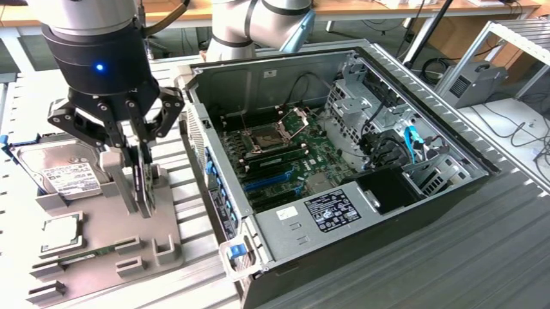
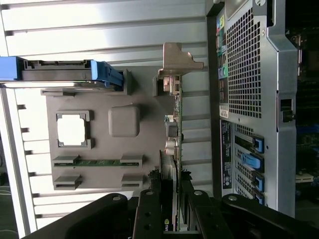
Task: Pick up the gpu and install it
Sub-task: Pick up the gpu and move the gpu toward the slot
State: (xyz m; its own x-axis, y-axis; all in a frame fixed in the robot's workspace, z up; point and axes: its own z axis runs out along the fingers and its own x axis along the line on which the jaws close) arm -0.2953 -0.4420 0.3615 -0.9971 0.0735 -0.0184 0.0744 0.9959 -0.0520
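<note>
**A:** Fig. 1. Your end effector [image 1: 136, 150] was closed on the gpu [image 2: 174, 124], a thin green circuit board with a black cooler on one face. Its two black fingers [image 2: 148, 211] pressed the card's opposite faces, toward the end away from the bracket.

**B:** You had the card standing upright on edge in a slot of the matt grey moulded fixture [image 1: 94, 264]. It stood just beside the perforated rear wall of the open steel computer case [image 1: 284, 248]. Whether it had left the slot could not be told.

**A:** The step was judged to be the lift out of the fixture. It asked that you draw the card straight along its own plane, since a tilt would likely have bound the board in the slot. The grip sat toward one end, so the bracket end could have sagged, and a slow pull suited it.

**B:** Note the materials. The folded silver bracket [image 2: 177, 59] was hard and smooth. The board edge was thin and studded with small parts, so the flat faces gave you the better hold. The fixture also carried a silver hard drive with a white label [image 1: 64, 174] and a narrow green memory stick [image 1: 90, 252], both apart from your fingers. The ribbed aluminium surface [image 2: 99, 30] lay beneath.
</note>
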